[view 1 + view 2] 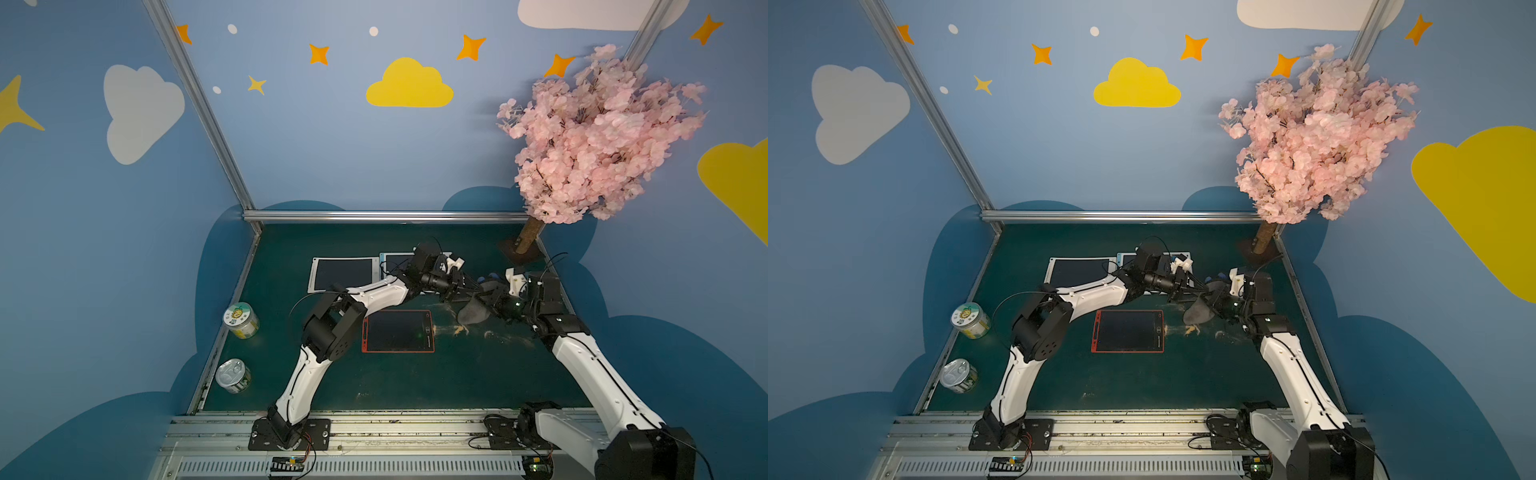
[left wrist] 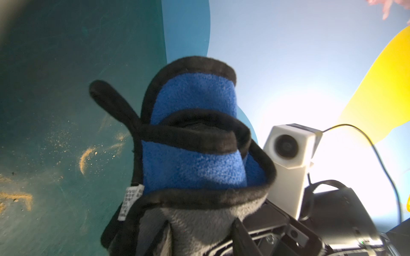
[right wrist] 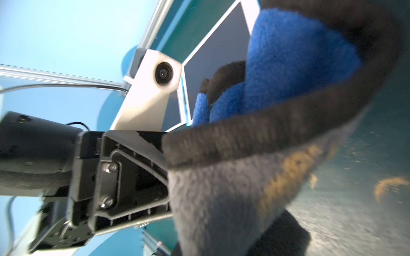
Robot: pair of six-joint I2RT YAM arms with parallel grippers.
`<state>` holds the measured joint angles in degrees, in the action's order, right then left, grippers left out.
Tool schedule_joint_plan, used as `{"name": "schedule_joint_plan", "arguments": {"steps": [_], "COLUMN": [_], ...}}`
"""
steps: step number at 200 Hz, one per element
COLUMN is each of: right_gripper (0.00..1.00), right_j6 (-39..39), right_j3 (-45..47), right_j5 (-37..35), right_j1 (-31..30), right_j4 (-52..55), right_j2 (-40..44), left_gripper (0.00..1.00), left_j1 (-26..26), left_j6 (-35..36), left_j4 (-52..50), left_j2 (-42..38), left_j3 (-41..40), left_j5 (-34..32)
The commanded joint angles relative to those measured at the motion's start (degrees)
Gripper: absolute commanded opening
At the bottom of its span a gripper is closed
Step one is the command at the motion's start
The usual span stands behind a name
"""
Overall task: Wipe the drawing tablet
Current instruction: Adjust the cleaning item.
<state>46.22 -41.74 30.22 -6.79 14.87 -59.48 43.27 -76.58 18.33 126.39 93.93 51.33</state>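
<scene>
Holding a fuzzy grey-and-blue fleece mitt, black-bound, in clenched right fingers, with left fingers buried at its hem, grip there impossible to tell, over open green worktop strewn with sandy crumbs, just right of the flat, red-framed drawing tablet.

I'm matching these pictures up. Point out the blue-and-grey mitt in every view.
Top view: mitt held up, right of the red tablet.
Top view: same spot.
Left wrist: close up, mid-frame.
Right wrist: close up, before a dark-screened tablet, mitt at.
Shared landmark: sandy smear on the table.
</scene>
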Motion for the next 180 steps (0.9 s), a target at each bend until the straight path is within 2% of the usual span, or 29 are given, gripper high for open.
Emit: {"name": "schedule_joint_plan", "arguments": {"steps": [1, 53, 109, 146, 156, 180], "right_gripper": [0.0, 0.0, 0.0, 0.0, 0.0, 0.0], "right_j6": [3.78, 14.5, 21.31, 25.54, 24.32, 8.64], "right_j3": [-0.37, 5.18, 7.41, 8.9, 7.72, 0.16], "right_j5": [9.4, 15.64, 18.53, 19.98, 21.8, 23.26], "right_j1": [1.49, 5.21, 6.07, 5.92, 5.75, 2.27], "right_j4": [-12.29, -26.96, -38.05, -42.11, -38.52, -21.94], "right_j2": [2.0, 1.04, 0.44, -3.68, -5.2, -7.82], "left_gripper": [0.42, 0.42, 0.42, 0.42, 0.42, 0.41], "left_j1": [2.0, 1.91, 1.91, 1.92, 2.0, 2.09], "left_j6": [0.21, 0.37, 0.73, 0.46, 0.38, 0.2], "left_j4": [1.85, 2.52, 2.3, 2.39, 2.35, 2.22], "left_j2": [-2.32, -2.94, -2.81, -2.46, -2.46, -2.13], "left_j3": [-2.26, -3.95, -4.52, -3.69, -3.12, -1.74], "left_j5": [2.37, 2.55, 2.28, 2.41, 2.44, 2.7]}}
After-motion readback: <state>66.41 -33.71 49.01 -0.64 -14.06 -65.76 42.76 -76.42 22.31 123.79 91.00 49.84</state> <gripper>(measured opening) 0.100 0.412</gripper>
